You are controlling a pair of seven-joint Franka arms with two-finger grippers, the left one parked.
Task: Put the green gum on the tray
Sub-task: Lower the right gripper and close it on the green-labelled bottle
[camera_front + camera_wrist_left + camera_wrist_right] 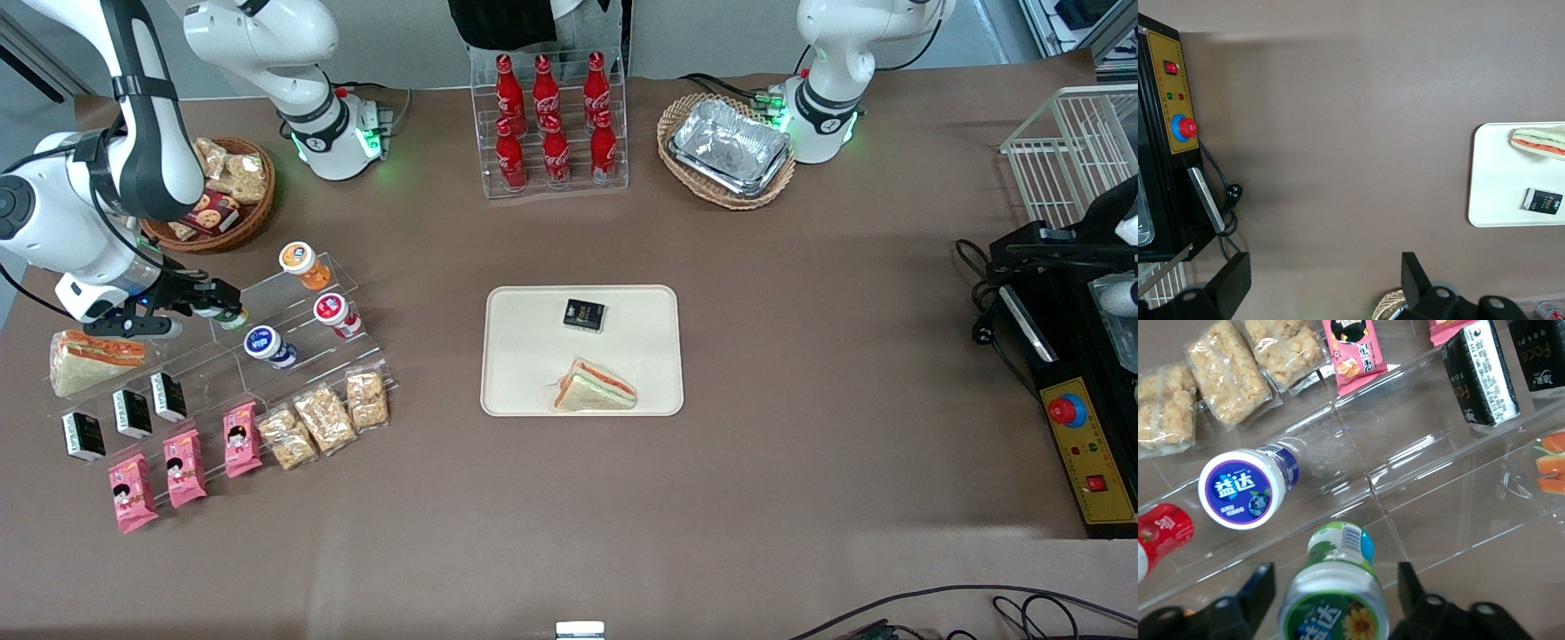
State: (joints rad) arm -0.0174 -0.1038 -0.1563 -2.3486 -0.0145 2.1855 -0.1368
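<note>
gripper: the gripper [1331, 587] hung over the clear acrylic stand [293, 342] at the working arm's end of the table, its two fingers [1255, 593] spread on either side of the green gum [1333, 600], with a gap showing on each side of the bottle.
green gum: stood on an upper step of the stand, between the spread fingers, not yet pinched; in the front view only a sliver of it [233, 317] showed under the gripper.
neighbours: the blue-capped bottle [1245, 488] sat one step lower, close by; the red-capped bottle [1161, 530] was near it.
tray: the tray [524, 373] lay mid-table, well apart from the stand, already carrying a sandwich [594, 389] and a small black packet [584, 315].
step in hand: judged to be the closing on the bottle.
doing it well: keep the bottle centred, close on the body below the cap rather than on the cap rim, then lift straight up before moving sideways, so the blue-capped bottle and the step edge were not knocked.
placement: the bare cream area beside the sandwich looked the safest spot.
</note>
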